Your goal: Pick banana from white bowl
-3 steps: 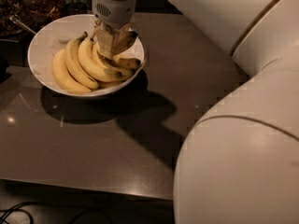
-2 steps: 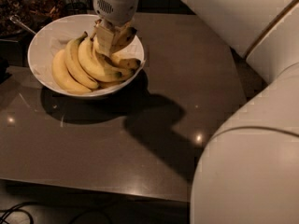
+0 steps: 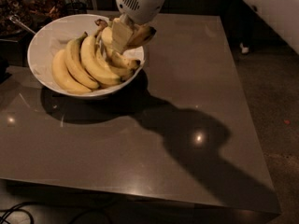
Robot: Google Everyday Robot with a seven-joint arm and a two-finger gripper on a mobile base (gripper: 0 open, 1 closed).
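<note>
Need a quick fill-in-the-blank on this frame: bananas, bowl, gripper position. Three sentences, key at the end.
1. The bananas lie in a ___ bowl.
2. In the camera view, the bowl stands near the far ___ corner of the table.
3. The gripper is above the bowl's ___ side in the camera view.
Missing words: white; left; right.

Table [image 3: 196, 78]: smooth, dark grey top, semi-gloss, with pinpoint light reflections. White bowl [image 3: 39, 41]: smooth, faintly glossy wall. Bananas [image 3: 91, 62] in the bowl: matt yellow skin, blackish tips. Gripper [image 3: 120, 37], above the bowl's right side: smooth white plastic-looking casing with a slotted grille.
</note>
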